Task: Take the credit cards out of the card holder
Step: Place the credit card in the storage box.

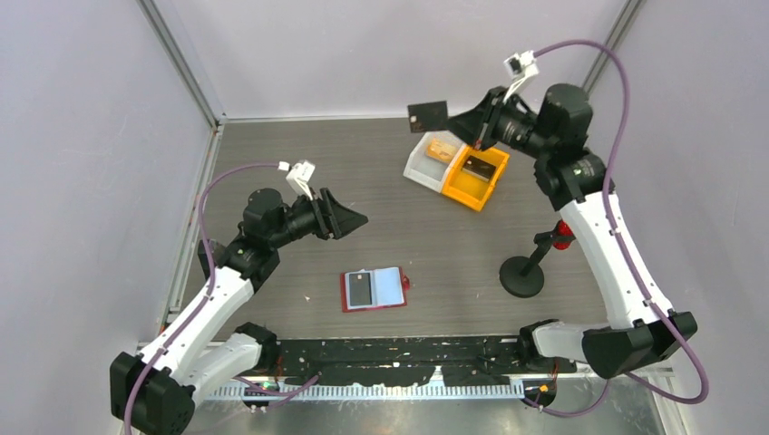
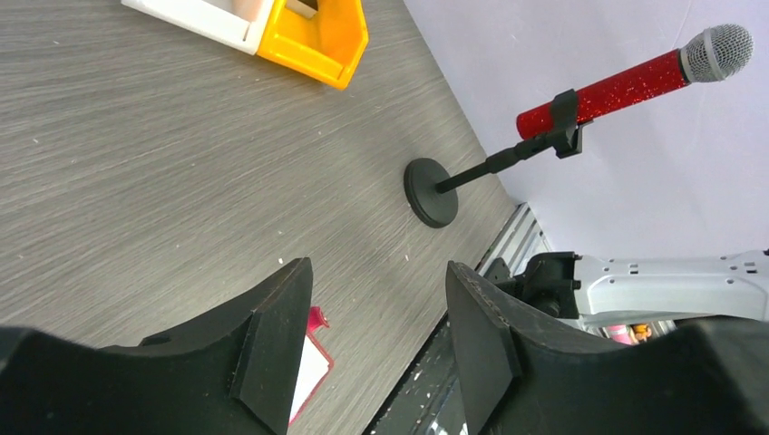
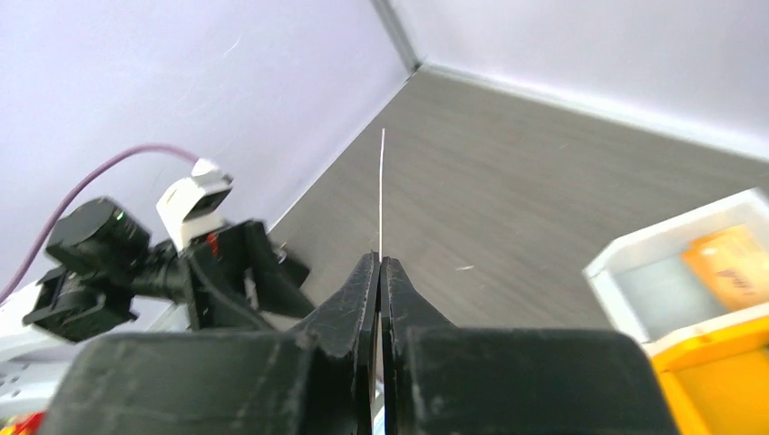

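Right end effector (image 1: 452, 119): clenched on the held card (image 1: 428, 115), thin, dark and rectangular, high over the rear tabletop (image 1: 272, 163). In the right wrist view we see it edge-on as a pale line.
Left end effector (image 1: 349, 219): released, with nothing between its fingers, over bare tabletop left of centre.
Card holder (image 1: 390, 288): open and flat near the front edge, with red edging and a pale blue-grey lining. A second card (image 1: 361, 289), also dark, lies on its left half.
Bins: the white bin (image 1: 419, 169) and orange bin (image 1: 464, 190) touch at the rear. Both are rigid and open-topped. The white one holds an orange-tan card (image 1: 442, 148).
Open room: we note broad grey wood-grain surface between holder and bins.
Obstruction: the microphone stand (image 1: 522, 276) is at the right, well apart from the holder.
Edges: pale walls close the left, rear and right.
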You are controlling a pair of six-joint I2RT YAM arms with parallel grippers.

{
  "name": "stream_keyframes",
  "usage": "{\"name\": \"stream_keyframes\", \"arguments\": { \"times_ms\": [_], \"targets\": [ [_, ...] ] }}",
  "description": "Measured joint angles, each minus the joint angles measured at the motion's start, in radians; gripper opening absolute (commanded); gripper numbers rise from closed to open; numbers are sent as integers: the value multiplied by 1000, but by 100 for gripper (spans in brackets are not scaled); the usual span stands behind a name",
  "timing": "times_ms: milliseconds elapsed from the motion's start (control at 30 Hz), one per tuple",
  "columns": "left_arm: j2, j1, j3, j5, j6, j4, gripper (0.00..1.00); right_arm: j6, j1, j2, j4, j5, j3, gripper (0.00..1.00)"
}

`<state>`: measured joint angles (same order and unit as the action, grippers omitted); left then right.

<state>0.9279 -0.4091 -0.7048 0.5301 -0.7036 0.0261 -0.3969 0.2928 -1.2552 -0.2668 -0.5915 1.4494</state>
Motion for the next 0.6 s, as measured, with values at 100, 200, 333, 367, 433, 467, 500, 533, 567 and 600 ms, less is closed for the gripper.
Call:
{"name": "stream_keyframes", "arguments": {
  "times_ms": [100,200,333,367,433,467,500,533,567,600],
  "targets": [
    [-27,0,11,-11,13,-26,60,30,-65,-29,-46,-9,90,5],
    [-48,0,18,-18,27,-52,60,48,-150,-64,-81,-22,148,5],
    [-63,0,23,-25,40,-78,60,55,-259,-116,-118,-34,177,5],
    [-64,0,25,-26,42,-84,60,55,-293,-130,-128,-39,181,5],
    [-65,0,29,-30,50,-92,61,55,-360,-158,-143,-45,191,5],
    [-65,0,32,-31,51,-94,61,55,-384,-169,-150,-49,196,5],
    [-65,0,35,-33,54,-98,60,54,-407,-179,-154,-52,197,5],
    [-65,0,38,-33,55,-100,61,54,-433,-187,-161,-53,197,5],
    [-65,0,40,-34,55,-102,60,54,-450,-193,-169,-54,197,5],
    [-65,0,40,-34,56,-106,60,52,-462,-198,-176,-54,197,5]
  ]
}}
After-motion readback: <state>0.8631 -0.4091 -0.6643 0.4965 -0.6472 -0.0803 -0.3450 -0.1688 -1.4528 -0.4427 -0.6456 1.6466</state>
